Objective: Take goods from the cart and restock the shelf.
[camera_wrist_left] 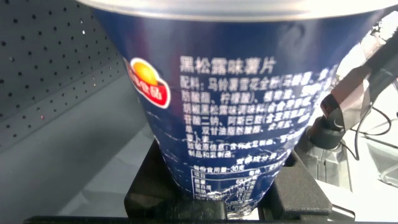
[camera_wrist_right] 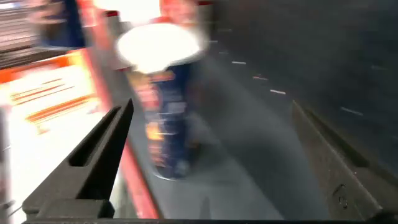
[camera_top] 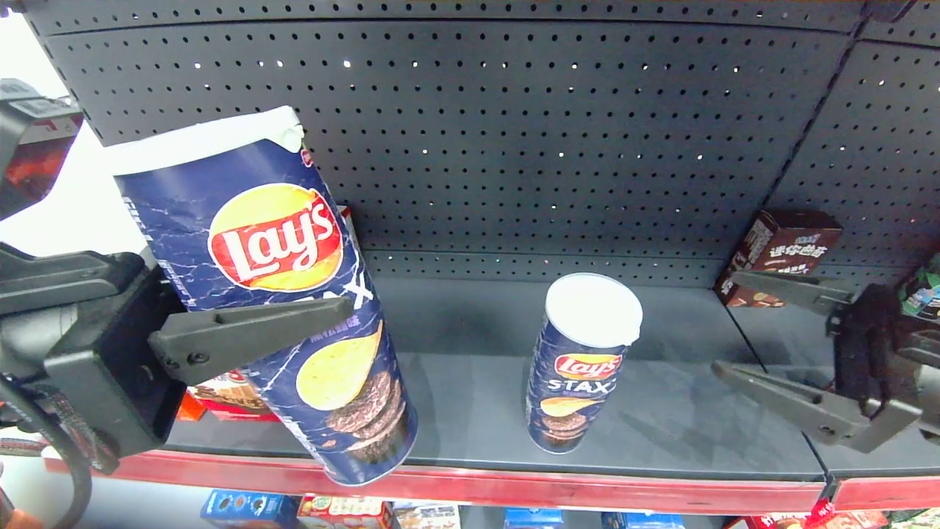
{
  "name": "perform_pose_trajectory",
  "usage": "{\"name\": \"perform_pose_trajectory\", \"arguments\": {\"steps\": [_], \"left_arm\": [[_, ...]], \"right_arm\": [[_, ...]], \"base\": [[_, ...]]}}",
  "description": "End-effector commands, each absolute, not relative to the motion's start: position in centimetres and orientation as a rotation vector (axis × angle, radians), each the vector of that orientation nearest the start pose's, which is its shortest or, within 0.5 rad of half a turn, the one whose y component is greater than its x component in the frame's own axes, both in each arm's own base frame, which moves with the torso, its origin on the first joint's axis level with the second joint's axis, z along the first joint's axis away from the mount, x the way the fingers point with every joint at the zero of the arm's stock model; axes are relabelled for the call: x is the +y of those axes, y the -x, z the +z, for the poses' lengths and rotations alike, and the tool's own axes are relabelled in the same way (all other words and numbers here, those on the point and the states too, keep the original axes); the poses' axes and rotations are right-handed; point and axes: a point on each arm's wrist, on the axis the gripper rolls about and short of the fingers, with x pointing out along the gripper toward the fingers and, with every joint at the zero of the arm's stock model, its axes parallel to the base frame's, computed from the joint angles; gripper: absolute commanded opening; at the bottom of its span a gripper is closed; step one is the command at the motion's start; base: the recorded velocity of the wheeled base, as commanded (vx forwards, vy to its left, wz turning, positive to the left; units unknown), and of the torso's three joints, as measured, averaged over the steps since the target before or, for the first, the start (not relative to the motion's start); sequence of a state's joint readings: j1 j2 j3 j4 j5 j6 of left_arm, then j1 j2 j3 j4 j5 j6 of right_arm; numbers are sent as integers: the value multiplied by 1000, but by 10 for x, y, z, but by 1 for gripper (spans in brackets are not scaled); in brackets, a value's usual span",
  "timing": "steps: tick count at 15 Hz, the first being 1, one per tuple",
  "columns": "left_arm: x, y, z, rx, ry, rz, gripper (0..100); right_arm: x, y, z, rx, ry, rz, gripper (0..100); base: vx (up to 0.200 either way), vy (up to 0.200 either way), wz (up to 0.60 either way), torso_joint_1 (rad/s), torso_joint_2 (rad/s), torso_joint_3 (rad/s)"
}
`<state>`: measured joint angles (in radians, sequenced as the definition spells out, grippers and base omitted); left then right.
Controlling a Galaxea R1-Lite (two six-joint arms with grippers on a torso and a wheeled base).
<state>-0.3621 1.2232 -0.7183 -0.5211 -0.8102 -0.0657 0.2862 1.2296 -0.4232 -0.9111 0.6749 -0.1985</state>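
the left end effector (camera_top: 323, 316) is closed on a tall blue chips can (camera_top: 272, 242) around its middle. the can is tilted, with its white lid toward the upper left and its bottom hanging over the front left edge of the shelf (camera_top: 690, 419). a second chips can (camera_top: 580, 367) stands upright on the shelf, near the front edge and about in the middle, apart from the held one. the right end effector (camera_top: 727, 323) is wide open and holds nothing, over the right part of the shelf. behind it, a brown box (camera_top: 782, 253) leans at the back right corner against the pegboard wall (camera_top: 514, 147). red boxes (camera_top: 228, 397) sit at the left end, partly hidden by the held can.
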Motion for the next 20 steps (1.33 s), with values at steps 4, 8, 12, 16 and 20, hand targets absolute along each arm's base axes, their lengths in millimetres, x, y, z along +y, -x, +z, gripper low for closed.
{"name": "perform_pose_trajectory", "arguments": {"steps": [4,8,12,16,20], "left_arm": [[-80,-165,268,12,52,-1172,0],[-80,-165,268,8,50,-1174,0],[-81,-165,268,9,50,-1177,0],[-81,-164,268,8,49,-1175,0],[-80,-161,266,9,48,-1162,0]], "right_arm": [[19,-53,211,-264,129,553,100],[2,8,149,-98,112,233,100],[-3,24,105,-25,-25,-53,100],[-2,24,81,-29,-6,-87,100],[-1,23,76,-6,12,-12,100]], "base": [[0,0,0,0,0,0],[0,0,0,0,0,0],[0,0,0,0,0,0],[0,0,0,0,0,0],[0,0,0,0,0,0]]}}
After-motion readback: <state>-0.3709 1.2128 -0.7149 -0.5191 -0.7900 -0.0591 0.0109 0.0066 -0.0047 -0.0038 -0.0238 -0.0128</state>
